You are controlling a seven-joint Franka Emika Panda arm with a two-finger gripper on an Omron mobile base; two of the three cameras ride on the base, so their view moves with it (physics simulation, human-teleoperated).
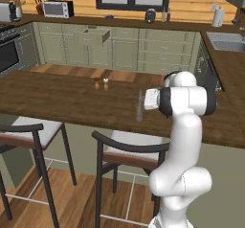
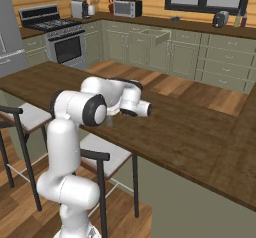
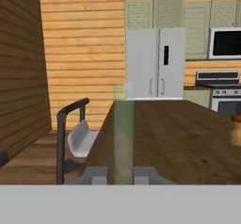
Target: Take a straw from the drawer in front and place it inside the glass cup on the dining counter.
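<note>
The surface [image 1: 67, 100] ran across in front of the base, stools tucked under its near edge. Beyond it, at about 11 o'clock in the left base view, the drawer [image 1: 94, 36] stood pulled out of the far cabinets, so we judged the fetching part done and the robot to be at the delivery end.

The arm reached over the surface with the hand level, pointing toward 9 o'clock in that view. The tool [image 3: 123, 174] had its jaws drawn nearly together, the tips just either side of a pale see-through column.

We took that column for the straw [image 1: 139, 108], upright near the surface's near edge, right at the tool's front. Two small shakers [image 1: 101, 82] sat well apart from it, toward 11 o'clock.

We could pick the straw out between the jaws. It was pinched in the tool, but whether it was already in the cup we could not tell. If placed, only release and retreat remained; if not, lowering it in.
</note>
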